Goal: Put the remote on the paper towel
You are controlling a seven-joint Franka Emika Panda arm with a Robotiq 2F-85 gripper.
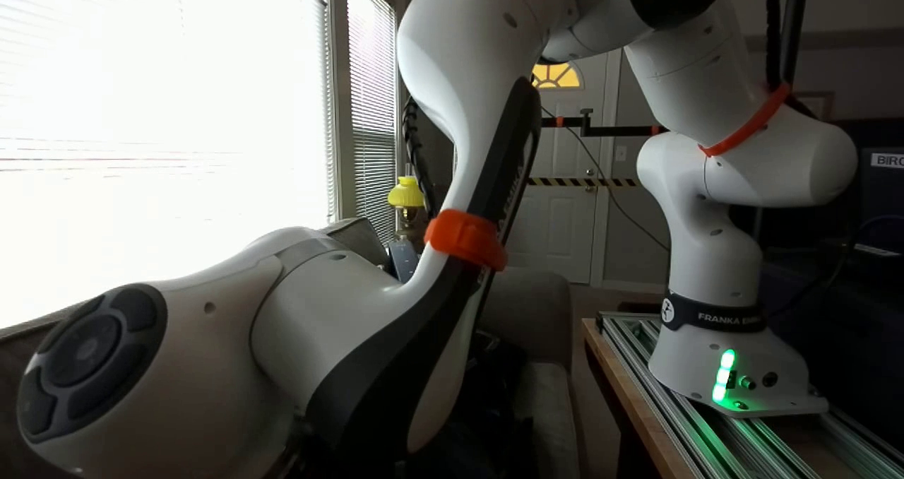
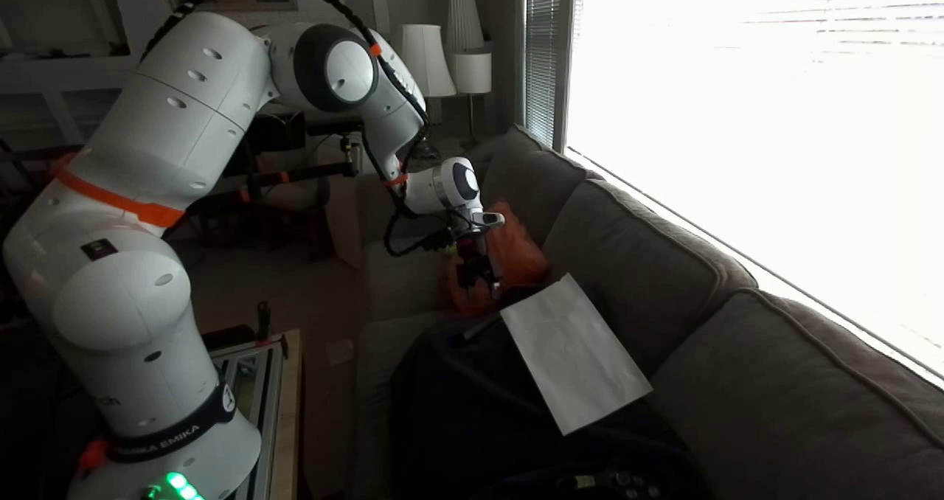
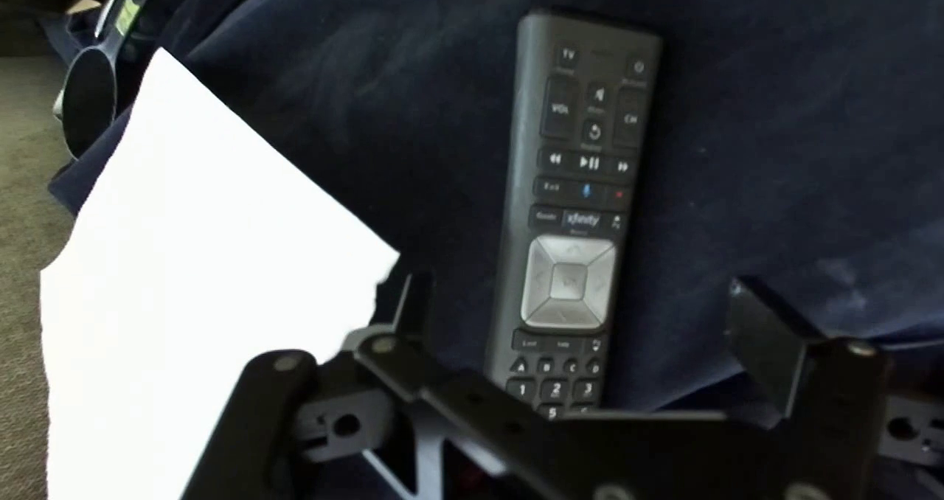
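In the wrist view the tool (image 3: pixel 588 316), spread wide, hides the six-o'clock end of the remote (image 3: pixel 571 205), which lies on dark cloth (image 3: pixel 782 139). At nine o'clock from it, the paper towel (image 3: pixel 199 279) runs out of frame. In an exterior view, a glaring window (image 2: pixel 752 116) sits at two o'clock above a sofa (image 2: pixel 796 382).

Wrist view: I have the remote (image 3: pixel 571 183) lying on the cloth (image 3: pixel 774 139), right of the paper towel (image 3: pixel 184 286) and apart from it, seen between the fingers (image 3: pixel 771 345) of the gripper (image 3: pixel 579 308). In an exterior view I log the paper towel across that cloth on the sofa (image 2: pixel 402 286), back cushions (image 2: pixel 612 249) to its right, window (image 2: pixel 737 116) behind them. Bag (image 2: pixel 518 245) beyond the paper towel; arm base (image 2: pixel 221 441) on the bench (image 2: pixel 292 389), left of the sofa.
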